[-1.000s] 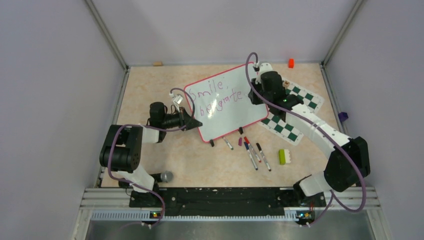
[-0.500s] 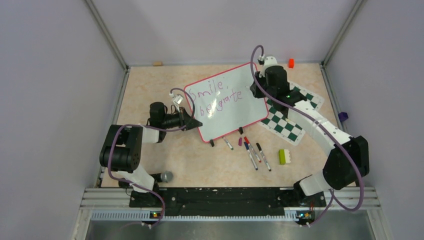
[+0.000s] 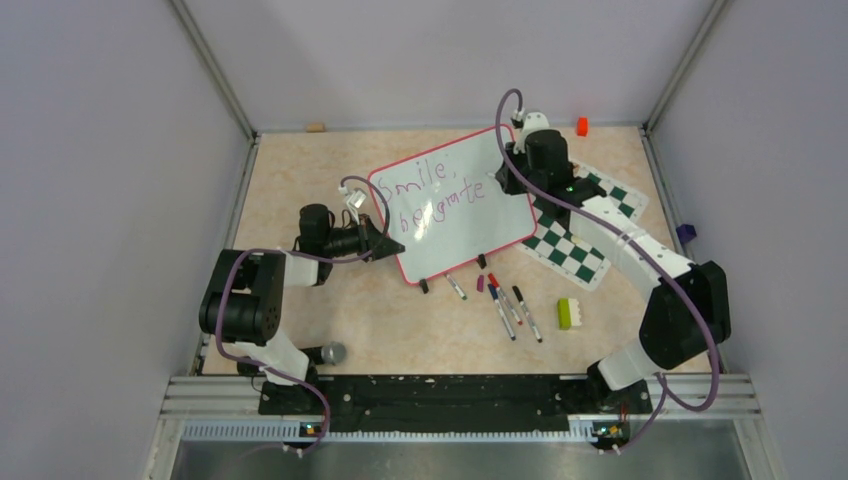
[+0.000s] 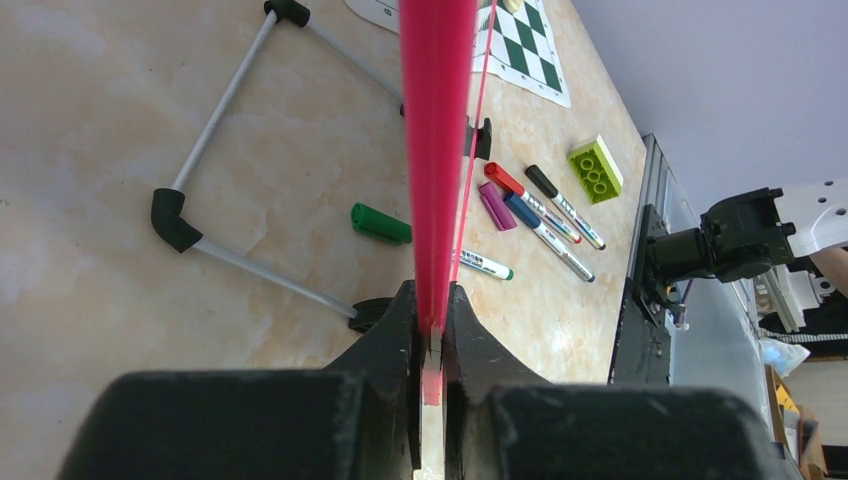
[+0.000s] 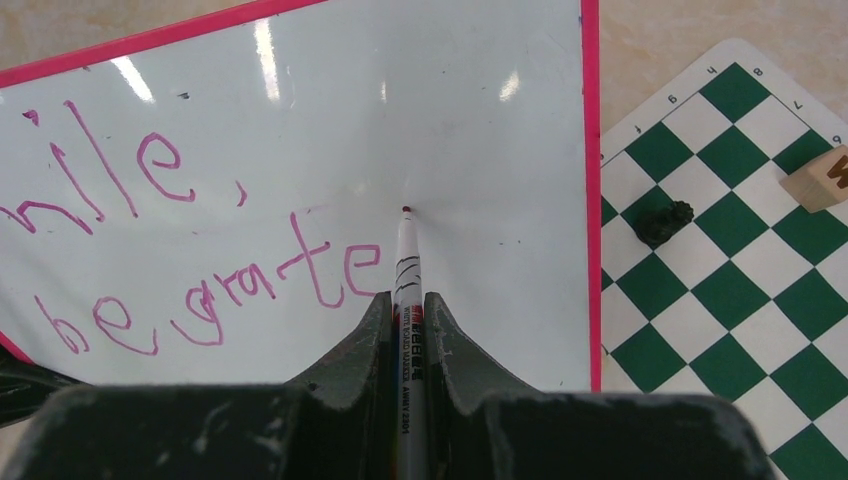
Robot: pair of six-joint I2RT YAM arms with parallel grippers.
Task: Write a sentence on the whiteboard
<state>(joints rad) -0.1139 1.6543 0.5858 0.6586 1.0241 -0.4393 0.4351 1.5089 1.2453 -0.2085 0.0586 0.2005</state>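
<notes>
top: whiteboard (image 3: 455, 205) propped on desk (image 3: 300, 170), left pincer (image 3: 397, 246) at its lower-left edge, right pincer (image 3: 498, 185) over its right side | left wrist: left pincer clamped on the red rim | right wrist: right pincer grips marker (image 5: 408, 265), tip on whiteboard just right of sentence (image 5: 200, 270)

The whiteboard (image 3: 450, 205) stands mid-table, with the left gripper (image 4: 432, 300) clamped on its left edge. The right gripper (image 5: 405, 300) holds a marker (image 5: 406, 250) at the board's right part, tip seemingly touching. The chess mat (image 3: 575, 250) lies to the right, and loose markers (image 3: 510, 310) lie in front.
</notes>
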